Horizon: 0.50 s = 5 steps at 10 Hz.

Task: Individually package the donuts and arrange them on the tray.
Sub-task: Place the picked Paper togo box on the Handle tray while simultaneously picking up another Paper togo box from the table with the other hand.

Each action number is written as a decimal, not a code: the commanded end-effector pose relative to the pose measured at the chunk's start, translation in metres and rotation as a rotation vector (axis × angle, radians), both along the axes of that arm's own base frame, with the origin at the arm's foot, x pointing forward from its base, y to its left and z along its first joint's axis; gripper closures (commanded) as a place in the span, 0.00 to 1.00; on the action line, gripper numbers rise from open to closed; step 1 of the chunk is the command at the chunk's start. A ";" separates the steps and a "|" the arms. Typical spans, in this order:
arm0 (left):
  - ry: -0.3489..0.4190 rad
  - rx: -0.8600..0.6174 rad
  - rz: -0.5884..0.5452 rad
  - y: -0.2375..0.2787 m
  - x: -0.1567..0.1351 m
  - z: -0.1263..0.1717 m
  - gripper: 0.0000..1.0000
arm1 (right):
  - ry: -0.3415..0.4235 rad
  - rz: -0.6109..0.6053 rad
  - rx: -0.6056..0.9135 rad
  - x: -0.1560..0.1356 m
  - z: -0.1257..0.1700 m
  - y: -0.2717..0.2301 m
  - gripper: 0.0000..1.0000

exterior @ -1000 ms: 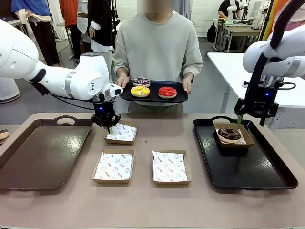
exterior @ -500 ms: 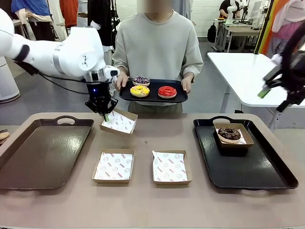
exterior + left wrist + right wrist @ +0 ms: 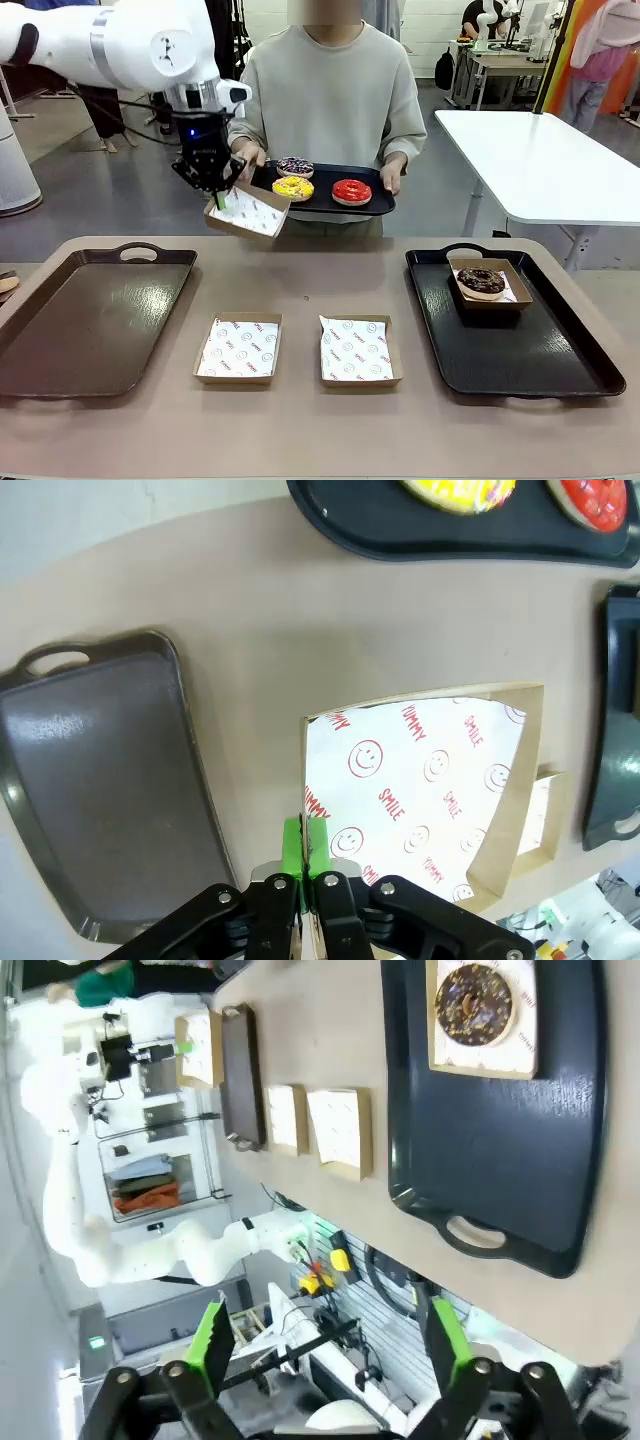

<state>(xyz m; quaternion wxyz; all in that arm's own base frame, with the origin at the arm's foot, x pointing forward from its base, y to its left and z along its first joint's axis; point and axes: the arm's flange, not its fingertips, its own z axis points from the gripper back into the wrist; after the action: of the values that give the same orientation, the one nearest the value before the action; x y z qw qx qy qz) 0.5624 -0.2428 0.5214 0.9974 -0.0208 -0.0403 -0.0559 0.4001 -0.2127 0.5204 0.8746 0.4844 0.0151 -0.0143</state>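
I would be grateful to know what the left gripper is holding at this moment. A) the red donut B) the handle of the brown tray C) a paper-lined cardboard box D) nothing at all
C: the left gripper is shut on the rim of the paper-lined box, which hangs tilted above the table, beside the person's tray.

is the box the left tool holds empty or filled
Empty: the box, pinched at its rim by the left tool, shows just its smiley-printed paper liner, nothing on it.
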 end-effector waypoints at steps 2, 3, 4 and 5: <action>-0.009 0.012 0.046 -0.017 0.018 0.014 1.00 | -0.034 -0.072 0.126 0.000 -0.019 -0.036 0.00; -0.011 0.010 0.059 -0.021 0.022 0.016 1.00 | -0.046 -0.118 0.159 -0.003 -0.027 -0.048 0.00; -0.008 0.006 0.076 -0.023 0.027 0.017 1.00 | -0.050 -0.163 0.170 -0.010 -0.038 -0.057 0.00; -0.007 -0.002 0.080 -0.024 0.031 0.017 1.00 | -0.061 -0.193 0.177 -0.017 -0.048 -0.064 0.00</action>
<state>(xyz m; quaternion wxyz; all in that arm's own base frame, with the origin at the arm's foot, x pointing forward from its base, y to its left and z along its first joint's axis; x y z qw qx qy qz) 0.5856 -0.2602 0.5335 0.9980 -0.0278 -0.0474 -0.0320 0.3866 -0.2753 0.4796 0.8316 0.5485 -0.0321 -0.0812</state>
